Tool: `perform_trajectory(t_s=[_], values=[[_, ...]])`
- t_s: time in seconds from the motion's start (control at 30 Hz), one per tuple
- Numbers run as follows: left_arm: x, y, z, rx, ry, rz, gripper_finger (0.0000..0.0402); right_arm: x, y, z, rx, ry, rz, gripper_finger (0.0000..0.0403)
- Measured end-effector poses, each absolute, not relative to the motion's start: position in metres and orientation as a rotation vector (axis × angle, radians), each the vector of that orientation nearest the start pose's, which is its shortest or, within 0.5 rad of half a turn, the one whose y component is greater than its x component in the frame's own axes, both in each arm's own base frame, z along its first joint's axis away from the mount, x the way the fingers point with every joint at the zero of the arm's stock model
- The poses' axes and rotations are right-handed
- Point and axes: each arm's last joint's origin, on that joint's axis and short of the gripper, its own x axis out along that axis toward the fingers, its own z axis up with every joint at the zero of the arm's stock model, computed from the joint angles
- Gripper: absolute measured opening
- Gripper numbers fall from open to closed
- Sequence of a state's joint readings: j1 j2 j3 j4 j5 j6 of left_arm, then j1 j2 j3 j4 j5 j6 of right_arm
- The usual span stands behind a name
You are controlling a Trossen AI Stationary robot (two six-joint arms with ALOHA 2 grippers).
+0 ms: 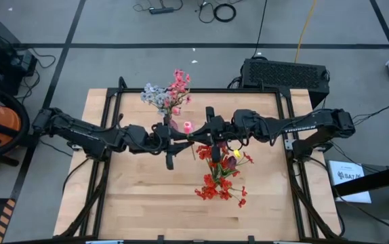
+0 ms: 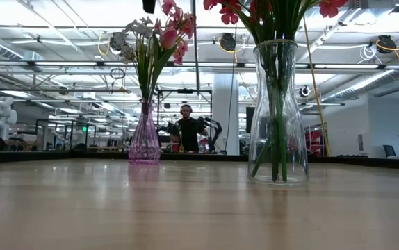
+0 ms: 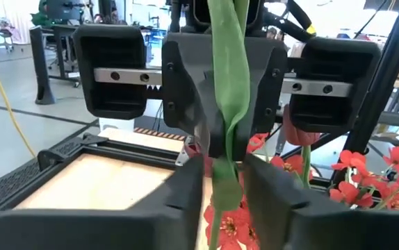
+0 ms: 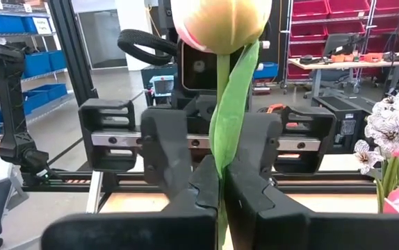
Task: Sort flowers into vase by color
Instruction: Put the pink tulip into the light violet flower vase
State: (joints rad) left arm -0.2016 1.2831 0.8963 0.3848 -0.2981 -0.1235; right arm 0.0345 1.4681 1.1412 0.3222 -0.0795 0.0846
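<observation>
Behind the wooden worktop [image 1: 140, 203] lies a large workshop with ceiling lights, blue bins and red shelving, and a person [image 2: 188, 132] stands far back at a bench. Two vases stand on the worktop. A pink vase [image 2: 144, 139] toward the far edge holds pink sprays [image 1: 179, 85] and a pale blue-white sprig [image 1: 154, 96]. A clear glass vase [image 2: 277, 114] nearer the middle holds red flowers [image 1: 216, 181] on green stalks.

Both arms reach in from the sides and meet above the middle of the worktop, between the two vases. The right gripper [image 4: 222, 191] has its jaws clenched on the green stalk and leaf of a tulip [image 4: 222, 24], whose pale yellow and pink head stands upright above the fingers. The left gripper [image 3: 222, 191] faces it from the other side, just below the right one's grip, with its jaws set around the same stalk [image 3: 229, 90]. The stalk and leaf fill the gap between the left fingers [image 3: 185, 191]; whether they press it I cannot tell. From above, the tulip's head shows as a small pink spot where the two grippers meet.
</observation>
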Motion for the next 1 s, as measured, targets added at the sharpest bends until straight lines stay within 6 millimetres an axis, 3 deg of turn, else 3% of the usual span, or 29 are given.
perform_trajectory(t_s=[0.17, 0.43, 0.73, 0.87, 1.0], values=[[0.286, -0.05, 0.32, -0.124, -0.003, 0.083, 0.0015, 0.341, 0.014, 0.344, 0.086, 0.011, 0.119, 0.0], [0.286, -0.049, 0.319, -0.148, 0.004, 0.063, 0.0007, 0.341, 0.014, 0.343, 0.095, 0.017, 0.118, 0.0007], [0.282, -0.047, 0.32, -0.143, 0.026, 0.076, 0.0005, 0.335, 0.003, 0.347, 0.179, 0.027, 0.085, 0.0081], [0.267, -0.043, 0.329, -0.138, 0.041, 0.094, 0.0005, 0.321, -0.004, 0.361, 0.153, 0.006, 0.046, 0.011], [0.238, -0.036, 0.35, -0.089, 0.009, 0.164, 0.0005, 0.296, -0.011, 0.372, 0.147, 0.064, -0.069, 0.0121]])
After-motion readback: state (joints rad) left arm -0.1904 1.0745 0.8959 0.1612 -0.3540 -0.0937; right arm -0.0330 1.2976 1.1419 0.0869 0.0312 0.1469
